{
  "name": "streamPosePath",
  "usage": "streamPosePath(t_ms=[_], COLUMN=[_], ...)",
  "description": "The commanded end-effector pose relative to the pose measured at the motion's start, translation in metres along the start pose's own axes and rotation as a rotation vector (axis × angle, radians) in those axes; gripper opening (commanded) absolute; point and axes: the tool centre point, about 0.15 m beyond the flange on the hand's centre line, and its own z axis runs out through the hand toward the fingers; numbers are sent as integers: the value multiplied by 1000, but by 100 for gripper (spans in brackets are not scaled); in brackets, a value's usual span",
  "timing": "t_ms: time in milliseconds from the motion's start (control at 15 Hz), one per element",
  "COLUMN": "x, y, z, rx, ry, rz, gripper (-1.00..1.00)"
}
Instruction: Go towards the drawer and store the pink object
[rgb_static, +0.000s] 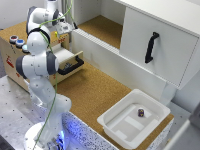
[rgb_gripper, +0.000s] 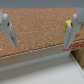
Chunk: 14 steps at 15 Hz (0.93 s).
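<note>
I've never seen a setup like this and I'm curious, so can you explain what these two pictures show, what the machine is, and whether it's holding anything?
The white jointed machine is a robot arm ending in a gripper, a two-fingered clamp. The wide picture comes from a camera off the arm. The close one comes from a camera on its wrist, looking past the fingers at cork. On the cork counter stand a plywood box with an open drawer and a white tub holding one small dark item. The gripper is open and holds nothing.
</note>
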Motion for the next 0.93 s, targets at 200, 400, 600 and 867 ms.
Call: streamPosePath(t_ms=[200, 400, 600, 867], x=[10, 21, 39, 81], y=[48, 74, 89, 96], z=[-13, -4, 9, 26], rx=[-26, -4, 44, 108], ry=[-2, -7, 8, 42], rz=[-213, -321, -382, -455], gripper=[100, 100, 100, 100])
